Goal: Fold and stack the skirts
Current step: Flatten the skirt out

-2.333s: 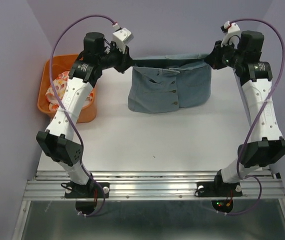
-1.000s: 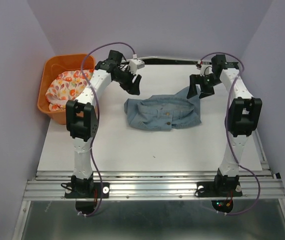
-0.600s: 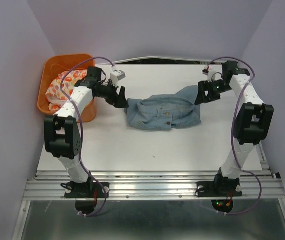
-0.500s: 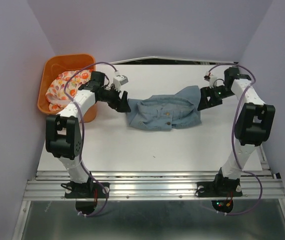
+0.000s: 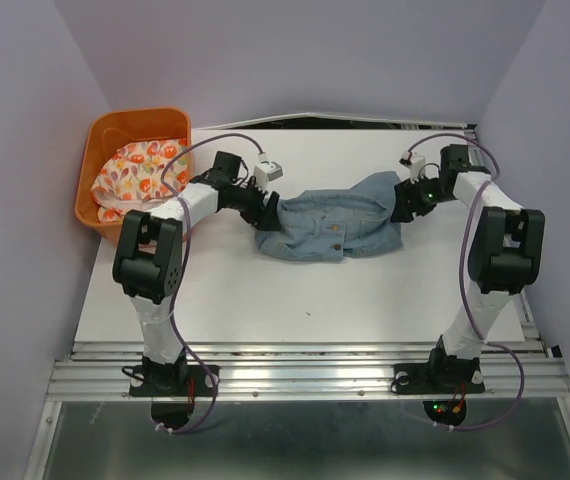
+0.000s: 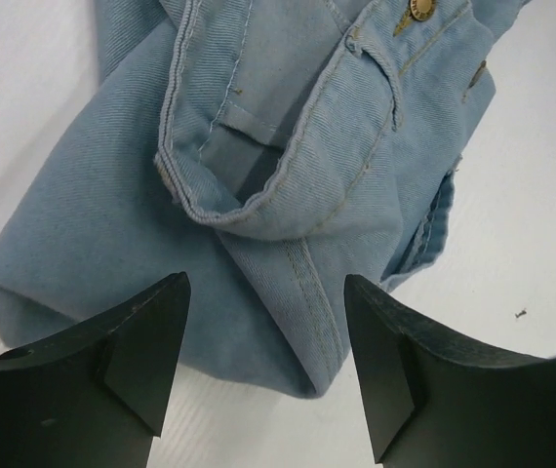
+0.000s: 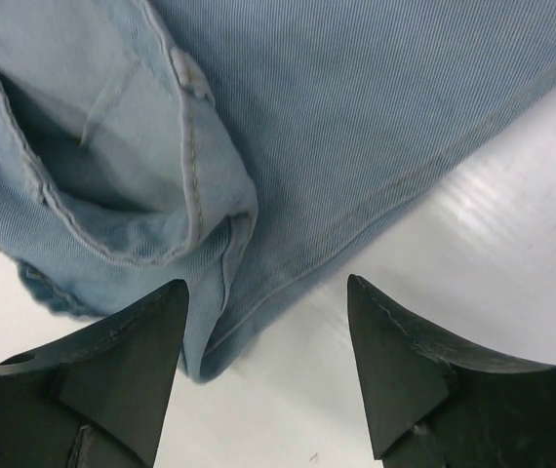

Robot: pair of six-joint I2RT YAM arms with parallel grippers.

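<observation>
The light blue denim skirt (image 5: 330, 225) lies crumpled in the middle of the table (image 5: 265, 290), its front buttons facing up. My left gripper (image 5: 268, 207) is low at its left end. In the left wrist view that gripper (image 6: 265, 283) is open, and a folded corner of the denim skirt (image 6: 288, 146) lies between its fingers. My right gripper (image 5: 401, 207) is at the skirt's right end. It is open (image 7: 268, 283) over the hem edge of the denim skirt (image 7: 356, 117). The white floral skirt (image 5: 135, 170) lies bunched in the basket.
The orange plastic basket (image 5: 100, 130) stands at the table's back left corner, left of the left arm. Purple walls close in the back and both sides. A small dark speck (image 5: 308, 313) lies on the table in front of the skirt.
The denim skirt, held up at the back earlier, now lies loose on the table. Both arms have come down and moved inward to its two ends; the right jaws have opened.
</observation>
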